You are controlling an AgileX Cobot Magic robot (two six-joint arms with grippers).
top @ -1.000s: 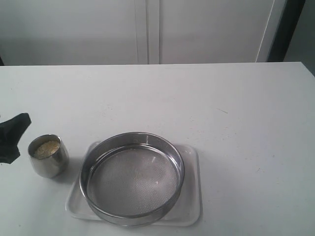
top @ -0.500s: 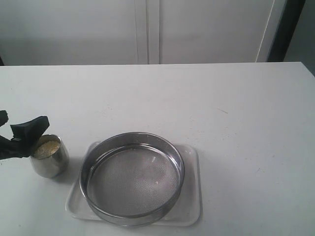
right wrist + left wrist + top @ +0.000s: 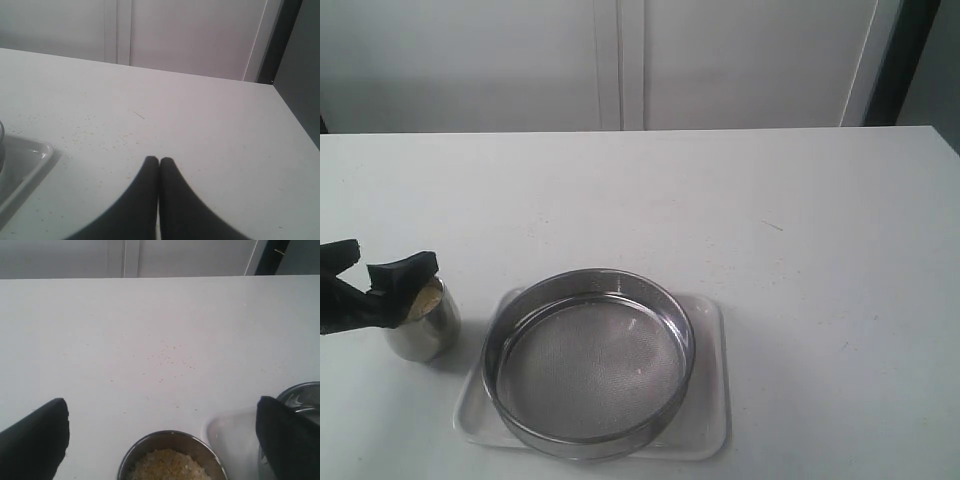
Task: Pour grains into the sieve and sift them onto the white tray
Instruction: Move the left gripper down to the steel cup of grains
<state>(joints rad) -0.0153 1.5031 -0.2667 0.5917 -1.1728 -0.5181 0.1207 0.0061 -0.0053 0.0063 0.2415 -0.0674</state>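
1. White tray: set flat at the desk's near edge, with the sieve carried on it. The mesh is seen bare, and a strip of tray rim is left showing on the sieve's right.
2. Steel cup: stood upright just left of the sieve, clear of the tray. The grains are held in it.
3. Left pincer: spread wide above and left of the cup, left of the sieve. The cup is framed between its fingers and nothing is gripped.
4. Right pincer: closed tight and empty over bare desk right of the sieve.
5. Stray granules: scattered on the desk beyond the tray.
6. Open desk: broad and unobstructed behind and right of the sieve, bounded by pale wall panels.
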